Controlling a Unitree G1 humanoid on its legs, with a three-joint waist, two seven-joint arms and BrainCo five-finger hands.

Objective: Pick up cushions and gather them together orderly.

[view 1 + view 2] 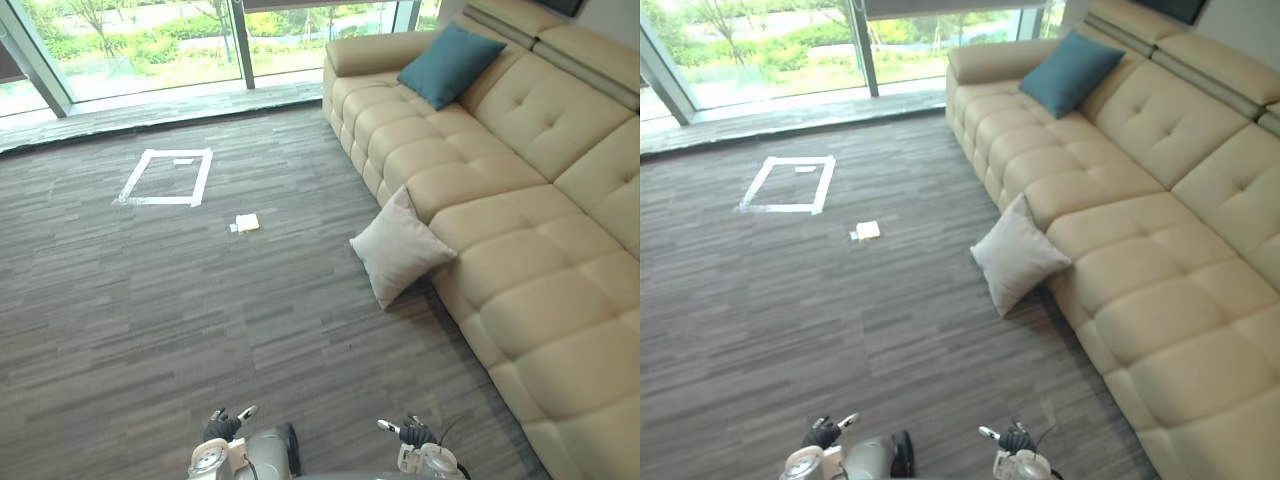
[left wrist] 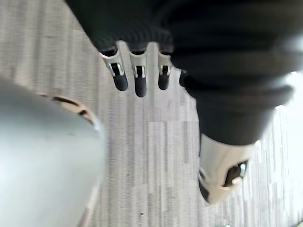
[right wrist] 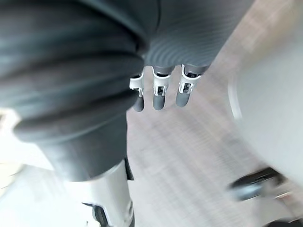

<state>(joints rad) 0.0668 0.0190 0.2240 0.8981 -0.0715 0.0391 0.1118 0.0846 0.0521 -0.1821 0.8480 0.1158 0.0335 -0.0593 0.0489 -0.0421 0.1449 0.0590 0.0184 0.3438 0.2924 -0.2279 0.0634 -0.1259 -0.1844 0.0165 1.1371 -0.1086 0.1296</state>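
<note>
A light grey cushion (image 1: 398, 248) leans on the carpet against the front of the cream sofa (image 1: 520, 200). A teal cushion (image 1: 450, 62) rests on the sofa's seat at its far end, propped against the backrest. My left hand (image 1: 225, 424) and right hand (image 1: 410, 432) hang low at the near edge of the eye views, far from both cushions. In each wrist view the fingers (image 2: 137, 75) (image 3: 161, 90) point down at a slant over the carpet and hold nothing.
A white tape square (image 1: 166, 177) marks the carpet at the far left. A small pale pad (image 1: 246, 223) lies on the floor near it. Floor-to-ceiling windows (image 1: 150, 40) line the far side.
</note>
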